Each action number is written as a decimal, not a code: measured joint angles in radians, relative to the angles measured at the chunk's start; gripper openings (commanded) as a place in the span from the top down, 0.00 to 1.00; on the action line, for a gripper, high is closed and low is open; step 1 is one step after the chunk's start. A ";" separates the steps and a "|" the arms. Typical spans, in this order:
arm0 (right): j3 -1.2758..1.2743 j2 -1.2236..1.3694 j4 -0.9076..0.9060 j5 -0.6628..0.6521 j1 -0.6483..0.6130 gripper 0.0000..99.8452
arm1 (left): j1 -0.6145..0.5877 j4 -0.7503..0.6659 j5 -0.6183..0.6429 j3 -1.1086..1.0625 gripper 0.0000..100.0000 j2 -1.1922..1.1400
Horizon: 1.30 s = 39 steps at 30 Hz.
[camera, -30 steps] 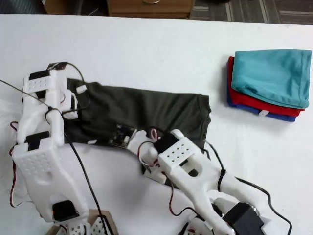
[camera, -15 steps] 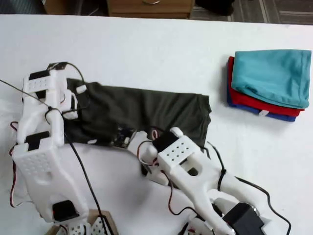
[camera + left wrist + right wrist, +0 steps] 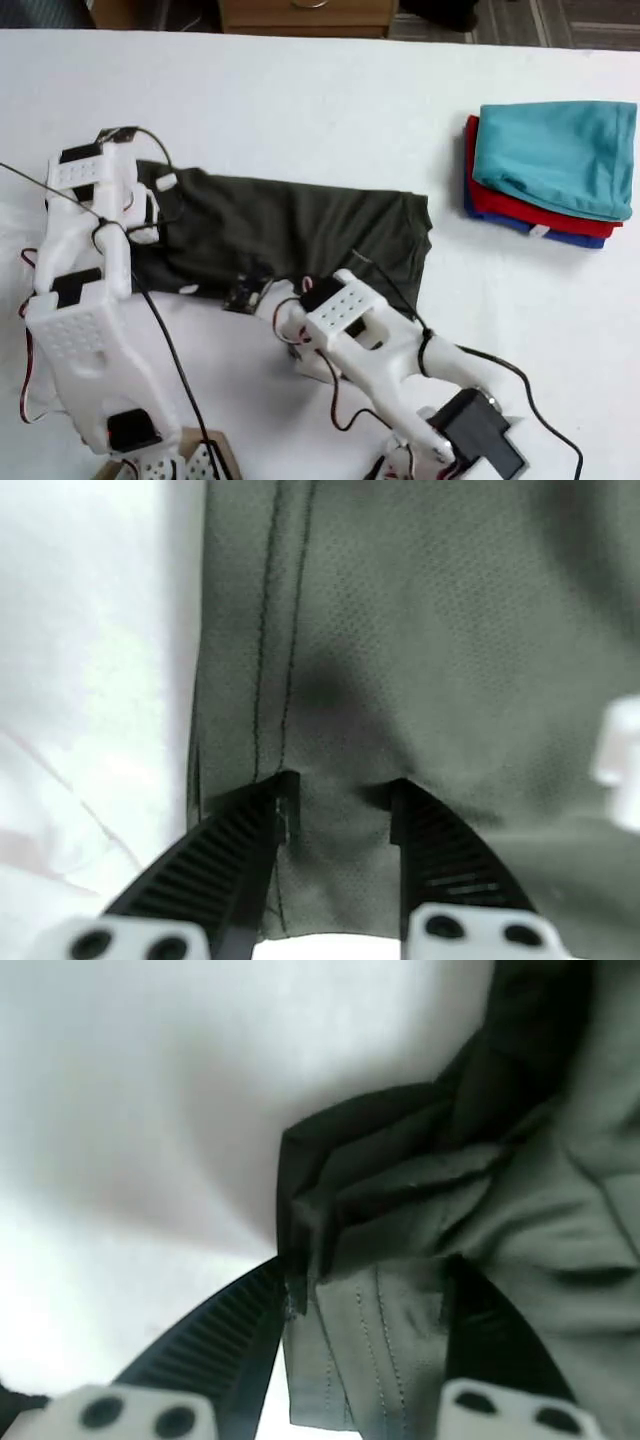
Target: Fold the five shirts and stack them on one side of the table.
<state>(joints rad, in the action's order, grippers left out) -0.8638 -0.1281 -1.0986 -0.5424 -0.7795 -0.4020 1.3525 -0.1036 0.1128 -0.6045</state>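
Overhead, a dark green shirt point(image 3: 300, 225) lies spread on the white table point(image 3: 300, 100), with an arm at each of two edges.
At left, the left arm point(image 3: 85, 250) overlaps the shirt's left end. The left gripper point(image 3: 342, 785), jaws narrowly parted, presses its tips on the cloth beside a stitched hem. At centre, the right arm point(image 3: 370, 330) hides part of the near edge, and the right gripper point(image 3: 370, 1270), jaws wider, straddles a bunched fold. A wooden cabinet point(image 3: 305, 15) stands beyond the table. At far right, well apart, lies a stack of folded shirts point(image 3: 555, 160): teal on red on blue.
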 measured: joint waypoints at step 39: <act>0.600 0.124 -0.269 -0.207 0.362 0.98 | 0.000 0.000 0.000 0.000 0.83 0.000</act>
<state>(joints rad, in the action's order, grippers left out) -0.2639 -0.0038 -1.3671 -0.7495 -0.4173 -0.4020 1.3525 -0.1036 0.1128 -0.6045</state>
